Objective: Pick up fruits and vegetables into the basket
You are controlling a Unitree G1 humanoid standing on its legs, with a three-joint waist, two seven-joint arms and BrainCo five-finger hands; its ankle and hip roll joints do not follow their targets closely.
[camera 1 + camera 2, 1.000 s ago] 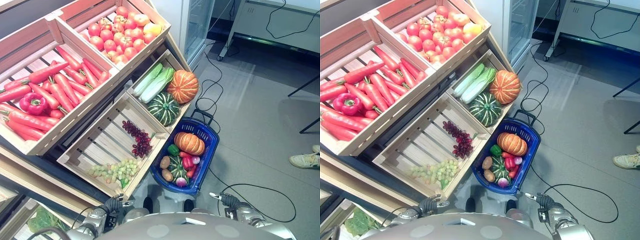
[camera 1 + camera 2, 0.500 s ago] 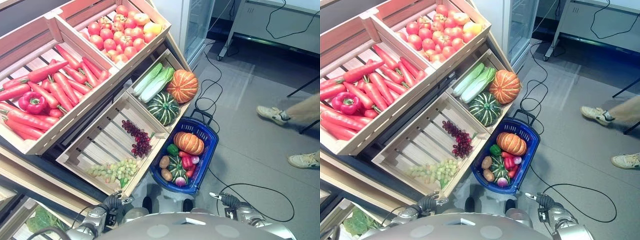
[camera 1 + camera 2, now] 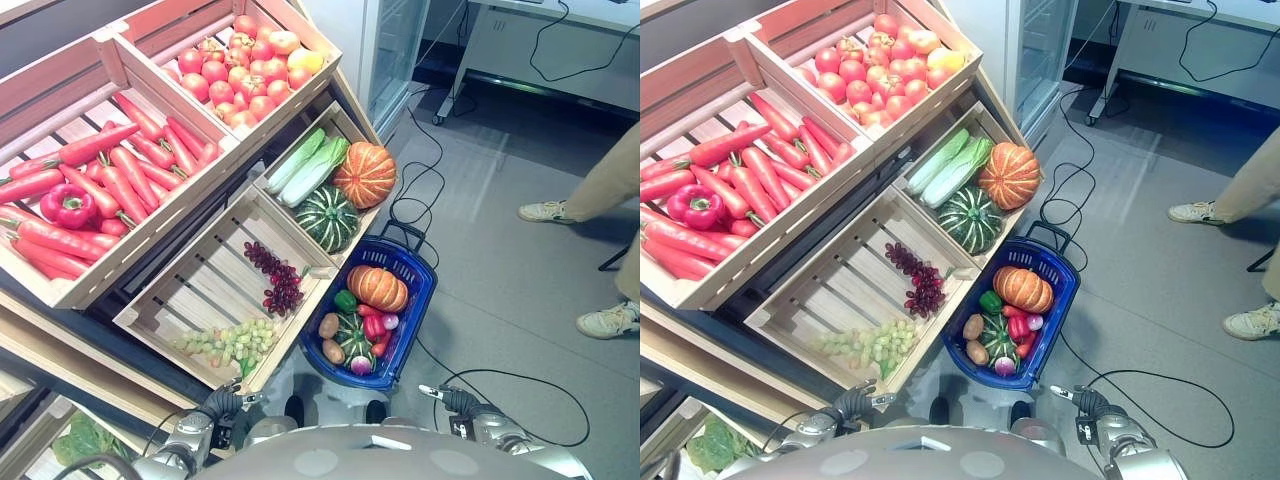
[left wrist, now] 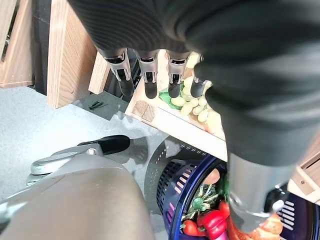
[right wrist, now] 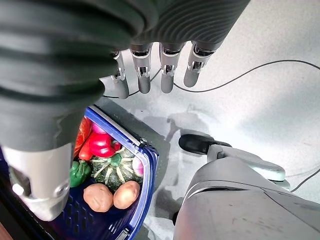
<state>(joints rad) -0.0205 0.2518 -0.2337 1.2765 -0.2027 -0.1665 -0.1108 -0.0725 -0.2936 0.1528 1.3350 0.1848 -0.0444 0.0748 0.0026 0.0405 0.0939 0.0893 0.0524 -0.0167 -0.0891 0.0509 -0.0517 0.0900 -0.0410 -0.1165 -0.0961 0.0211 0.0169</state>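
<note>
Both hands hang empty with straight fingers — left hand [image 4: 150, 70] by the grape crate [image 3: 200, 290], right hand [image 5: 160, 65] over the floor beside the basket [image 3: 420, 300]. Largest first: crates of carrots [image 3: 110, 175] and tomatoes [image 3: 240, 65], then the blue basket holding a pumpkin [image 3: 378, 287], squash, peppers, potatoes — a person's legs [image 3: 600, 190] stand nearby.

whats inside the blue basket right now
The blue basket holds an orange pumpkin, a striped green squash, a green pepper, red peppers, two potatoes and a pink-white radish-like piece. Anything underneath them is covered.
</note>
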